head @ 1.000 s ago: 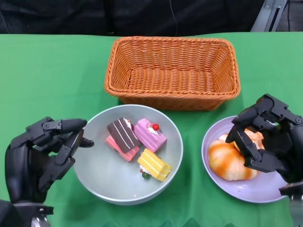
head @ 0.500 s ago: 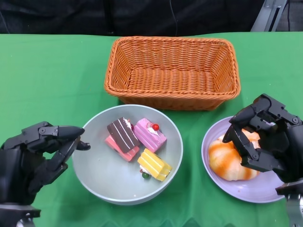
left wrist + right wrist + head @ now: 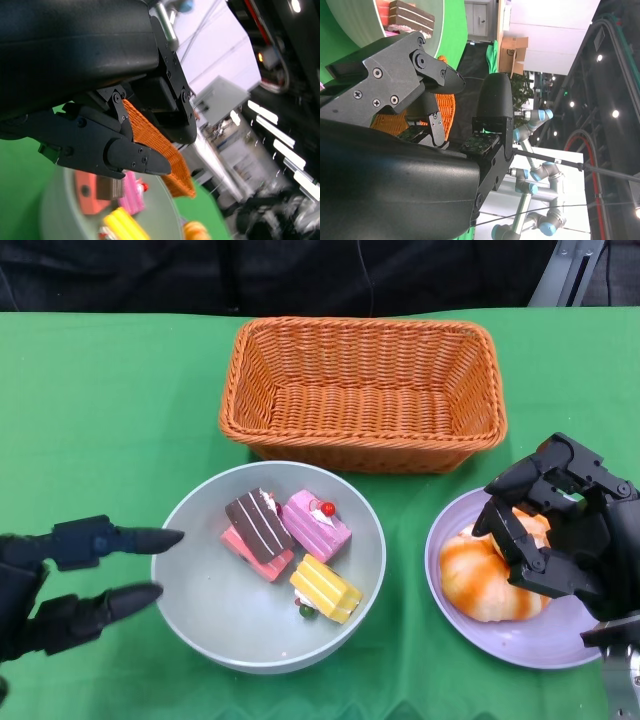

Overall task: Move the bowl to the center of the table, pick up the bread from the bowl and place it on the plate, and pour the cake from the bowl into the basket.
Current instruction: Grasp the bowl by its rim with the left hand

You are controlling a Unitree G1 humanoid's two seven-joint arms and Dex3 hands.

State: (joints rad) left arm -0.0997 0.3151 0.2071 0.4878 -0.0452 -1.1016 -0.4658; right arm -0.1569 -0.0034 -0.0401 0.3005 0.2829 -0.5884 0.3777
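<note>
Sitting just beyond the left hand's fingertips, the grey bowl held four cake pieces: a chocolate one lying across a red one, a pink one topped with a cherry, and a yellow one nearest the robot. That hand was open and held nothing, its fingers stretched out and apart, pointing at the bowl's near rim; whether the tips touched the rim could not be told. Under the right hand lay the bread, orange and white, resting on the lilac plate. That hand's fingers were curled over the bread, with gaps between them, and they were empty, not gripping the bread; whether they touched it could not be told. Farther out from both hands, past the bowl and plate, stood the orange wicker basket on the green table.
</note>
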